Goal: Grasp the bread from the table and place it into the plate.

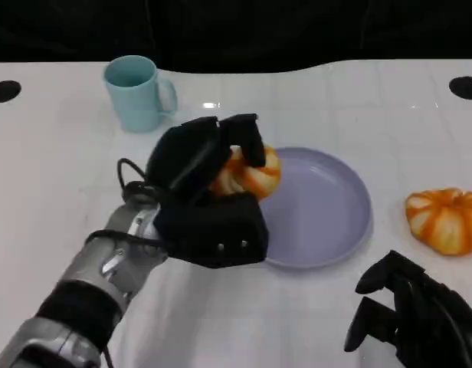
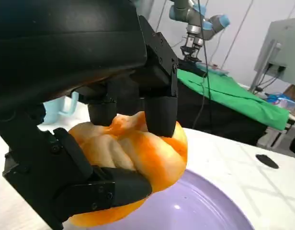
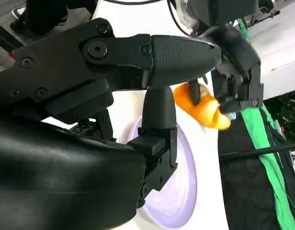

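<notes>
Silver left forearm (image 1: 75, 299) with a looping black cable ends in a blocky black left hand (image 1: 205, 192) bearing small screws.

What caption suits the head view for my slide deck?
Left hand holds the bread over the purple plate's rim, second bread waiting beside it.

Orange-white bread (image 1: 251, 175) in fingers (image 1: 247, 138) over lavender plate (image 1: 328, 222) left rim

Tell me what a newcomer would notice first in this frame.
The left hand grips an orange-and-cream bread over the near-left rim of the lavender plate, mid-table. A second, similar bread lies on the table right of the plate, and a light blue mug stands at the back left.
</notes>
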Robot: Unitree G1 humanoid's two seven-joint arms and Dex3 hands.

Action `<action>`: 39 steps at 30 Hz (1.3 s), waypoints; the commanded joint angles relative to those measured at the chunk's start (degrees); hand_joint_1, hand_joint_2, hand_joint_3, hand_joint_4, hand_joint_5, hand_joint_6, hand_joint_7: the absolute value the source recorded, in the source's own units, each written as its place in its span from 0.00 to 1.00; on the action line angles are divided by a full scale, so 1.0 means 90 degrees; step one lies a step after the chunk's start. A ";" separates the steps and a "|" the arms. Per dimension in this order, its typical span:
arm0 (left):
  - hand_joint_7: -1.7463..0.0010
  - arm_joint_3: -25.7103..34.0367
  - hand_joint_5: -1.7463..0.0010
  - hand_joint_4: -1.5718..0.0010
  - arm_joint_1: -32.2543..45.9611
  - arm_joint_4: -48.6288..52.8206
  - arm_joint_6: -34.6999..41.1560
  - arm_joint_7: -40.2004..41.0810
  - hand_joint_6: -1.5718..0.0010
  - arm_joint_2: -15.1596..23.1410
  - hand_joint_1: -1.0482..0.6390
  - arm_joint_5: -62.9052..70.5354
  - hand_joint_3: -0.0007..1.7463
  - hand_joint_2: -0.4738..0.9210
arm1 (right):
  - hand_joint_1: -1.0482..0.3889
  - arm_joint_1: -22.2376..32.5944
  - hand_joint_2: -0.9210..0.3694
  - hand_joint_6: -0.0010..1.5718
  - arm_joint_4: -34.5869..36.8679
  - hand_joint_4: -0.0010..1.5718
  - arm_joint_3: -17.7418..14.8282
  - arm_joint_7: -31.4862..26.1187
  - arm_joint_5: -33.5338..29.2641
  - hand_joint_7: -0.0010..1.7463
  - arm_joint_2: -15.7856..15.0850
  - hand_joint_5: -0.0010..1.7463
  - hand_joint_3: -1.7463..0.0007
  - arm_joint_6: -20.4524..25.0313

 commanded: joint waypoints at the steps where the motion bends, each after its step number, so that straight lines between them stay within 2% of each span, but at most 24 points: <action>1: 0.00 -0.0170 0.00 0.40 -0.0345 0.0457 -0.0186 0.0296 0.54 -0.0203 0.51 0.0108 0.76 0.65 | 0.37 0.0070 0.00 0.25 0.0015 0.40 -0.0082 0.0088 0.0112 0.97 -0.0073 1.00 0.71 -0.0019; 6: 0.00 -0.0235 0.00 0.39 -0.0486 0.0720 -0.0295 0.0392 0.54 -0.0319 0.51 0.0130 0.76 0.66 | 0.36 0.0077 0.00 0.24 0.0046 0.39 -0.0115 0.0141 0.0161 0.97 -0.0092 1.00 0.72 -0.0008; 10: 0.00 -0.0372 0.00 0.40 -0.0825 0.1124 -0.0375 0.0456 0.55 -0.0575 0.50 0.0198 0.75 0.65 | 0.37 0.0108 0.00 0.25 0.0047 0.40 -0.0129 0.0119 0.0147 0.98 -0.0082 1.00 0.72 -0.0030; 23: 0.02 -0.0467 0.00 0.42 -0.1162 0.1667 -0.0476 0.0197 0.57 -0.0778 0.50 0.0048 0.70 0.67 | 0.38 0.0268 0.00 0.23 -0.0113 0.39 -0.0114 0.0066 0.0175 0.99 -0.0060 1.00 0.72 0.0015; 24: 0.11 -0.0441 0.00 0.47 -0.1169 0.1685 -0.0497 0.0074 0.57 -0.0789 0.51 -0.0023 0.68 0.70 | 0.38 0.0290 0.00 0.22 -0.0133 0.39 -0.0110 0.0068 0.0171 0.99 -0.0060 1.00 0.72 0.0005; 26: 0.17 -0.0432 0.00 0.50 -0.1197 0.1686 -0.0467 -0.0111 0.56 -0.0787 0.51 -0.0081 0.66 0.71 | 0.38 0.0313 0.00 0.22 -0.0164 0.39 -0.0112 0.0073 0.0172 0.99 -0.0075 1.00 0.72 0.0013; 27: 0.39 -0.0451 0.07 0.55 -0.1215 0.1668 -0.0407 -0.0198 0.55 -0.0780 0.50 -0.0081 0.50 0.77 | 0.38 0.0323 0.00 0.21 -0.0172 0.38 -0.0115 0.0087 0.0169 0.98 -0.0087 1.00 0.71 0.0003; 28: 0.53 -0.0467 0.10 0.58 -0.1228 0.1651 -0.0360 -0.0272 0.53 -0.0771 0.49 -0.0078 0.37 0.84 | 0.38 0.0331 0.00 0.21 -0.0174 0.38 -0.0117 0.0100 0.0166 0.98 -0.0097 1.00 0.71 -0.0009; 29: 0.63 -0.0475 0.14 0.59 -0.1233 0.1636 -0.0329 -0.0321 0.50 -0.0765 0.48 -0.0076 0.28 0.90 | 0.38 0.0335 0.00 0.21 -0.0175 0.38 -0.0118 0.0108 0.0163 0.98 -0.0102 1.00 0.71 -0.0018; 30: 0.69 -0.0501 0.16 0.60 -0.1233 0.1618 -0.0326 -0.0370 0.49 -0.0740 0.48 -0.0053 0.23 0.93 | 0.38 0.0346 0.00 0.20 -0.0195 0.38 -0.0116 0.0097 0.0165 0.98 -0.0105 1.00 0.71 0.0005; 31: 0.77 -0.0518 0.26 0.62 -0.1231 0.1606 -0.0328 -0.0402 0.51 -0.0723 0.46 -0.0036 0.17 0.97 | 0.38 0.0353 0.00 0.21 -0.0211 0.38 -0.0115 0.0086 0.0167 0.98 -0.0107 1.00 0.71 0.0026; 34: 0.84 -0.0583 0.33 0.63 -0.1252 0.1585 -0.0336 -0.0527 0.51 -0.0663 0.45 0.0019 0.13 1.00 | 0.38 0.0363 0.00 0.21 -0.0210 0.37 -0.0109 0.0108 0.0173 0.98 -0.0111 1.00 0.71 0.0011; 36: 0.94 -0.0654 0.56 0.73 -0.1293 0.1558 -0.0279 -0.0764 0.66 -0.0597 0.36 0.0066 0.14 1.00 | 0.38 0.0357 0.00 0.21 -0.0223 0.37 -0.0111 0.0122 0.0193 0.98 -0.0114 1.00 0.71 0.0021; 39: 0.99 -0.0690 0.67 0.81 -0.1283 0.1484 -0.0185 -0.0996 0.76 -0.0555 0.28 0.0071 0.17 1.00 | 0.37 0.0341 0.00 0.22 -0.0246 0.38 -0.0104 0.0086 0.0188 0.99 -0.0110 1.00 0.72 0.0063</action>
